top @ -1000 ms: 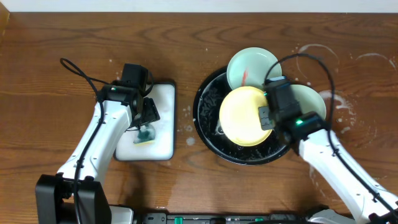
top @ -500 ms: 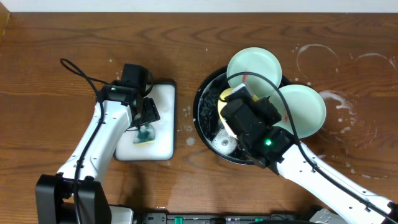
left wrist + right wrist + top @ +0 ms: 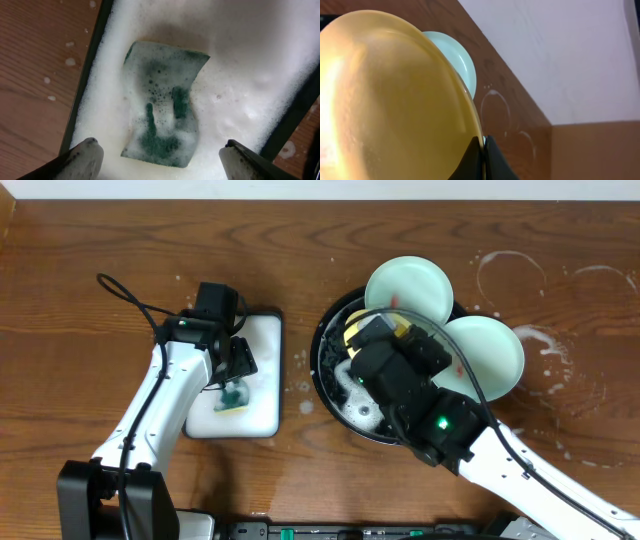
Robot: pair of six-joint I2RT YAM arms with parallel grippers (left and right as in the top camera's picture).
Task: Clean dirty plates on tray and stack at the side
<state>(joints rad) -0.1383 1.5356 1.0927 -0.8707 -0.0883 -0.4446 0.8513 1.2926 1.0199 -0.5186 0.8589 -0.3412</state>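
Note:
My right gripper (image 3: 482,150) is shut on the rim of the pale yellow plate (image 3: 385,100) and holds it tipped on edge. From overhead the right gripper (image 3: 383,340) hangs over the black tray (image 3: 332,375), with only slivers of the yellow plate (image 3: 356,333) showing. One mint plate (image 3: 407,280), with a red smear, leans on the tray's far rim and also shows in the right wrist view (image 3: 457,55). The other mint plate (image 3: 492,352) lies at the tray's right edge. My left gripper (image 3: 160,155) is open, just above the green sponge (image 3: 165,110).
The sponge (image 3: 236,394) lies in foam in a white rectangular dark-rimmed dish (image 3: 262,340) left of the tray, under the left gripper (image 3: 238,372). Whitish soapy rings (image 3: 510,270) mark the wood at the far right. The tray holds suds (image 3: 360,412).
My right arm has swung left over the tray and tipped the yellow plate from flat up onto its edge. The left arm has not moved.

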